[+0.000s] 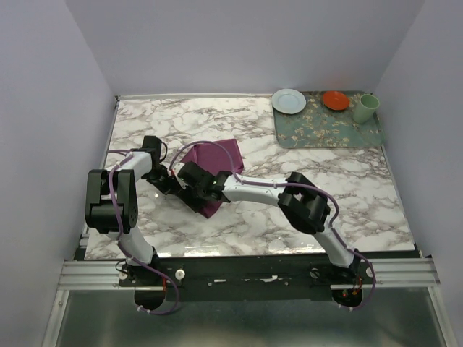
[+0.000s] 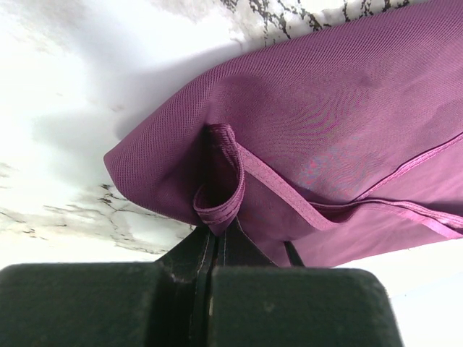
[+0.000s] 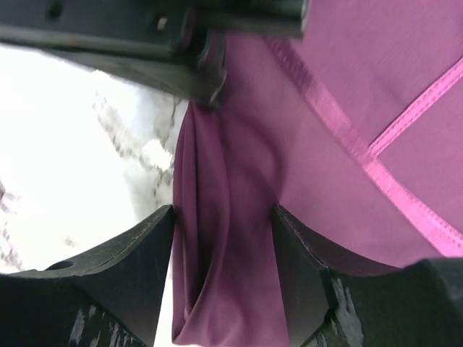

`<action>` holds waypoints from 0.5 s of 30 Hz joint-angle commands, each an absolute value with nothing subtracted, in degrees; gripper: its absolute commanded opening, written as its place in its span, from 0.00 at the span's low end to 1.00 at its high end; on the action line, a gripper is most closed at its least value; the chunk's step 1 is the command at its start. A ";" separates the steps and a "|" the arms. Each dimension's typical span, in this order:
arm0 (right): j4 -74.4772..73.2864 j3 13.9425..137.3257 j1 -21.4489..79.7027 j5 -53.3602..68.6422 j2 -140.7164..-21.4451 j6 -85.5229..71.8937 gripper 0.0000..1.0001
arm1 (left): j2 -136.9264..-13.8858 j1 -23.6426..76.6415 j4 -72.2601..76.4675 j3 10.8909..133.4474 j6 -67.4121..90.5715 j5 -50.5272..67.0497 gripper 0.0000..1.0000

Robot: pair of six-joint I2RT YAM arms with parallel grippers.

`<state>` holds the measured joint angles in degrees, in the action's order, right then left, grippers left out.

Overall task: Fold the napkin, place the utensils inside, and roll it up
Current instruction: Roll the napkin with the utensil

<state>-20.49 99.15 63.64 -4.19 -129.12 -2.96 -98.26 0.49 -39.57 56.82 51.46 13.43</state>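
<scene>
Right now the left gripper [image 2: 215, 242] is pinching a hemmed edge of the napkin [image 1: 217, 160] on the marble table [image 1: 347, 195], while the right gripper [image 3: 224, 238] is straddling a bunched fold with its jaws apart. Judging by this, the left should be holding the cloth still while the right is about to grip the fold. No knife or readable writing is showing.

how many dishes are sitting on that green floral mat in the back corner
3. On the green mat: a pale plate at its left end, an orange dish in the middle, a light green cup at the right end. None appear hidden.
</scene>
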 commanded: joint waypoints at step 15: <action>-20.39 99.05 64.07 -0.26 -127.79 -4.39 0.53 | -101.07 0.88 -38.85 54.58 51.85 13.62 0.00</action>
<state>-20.60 97.78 63.68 -1.85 -125.60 -4.38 -98.28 0.45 -39.55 56.80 51.46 13.54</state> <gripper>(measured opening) 0.531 0.014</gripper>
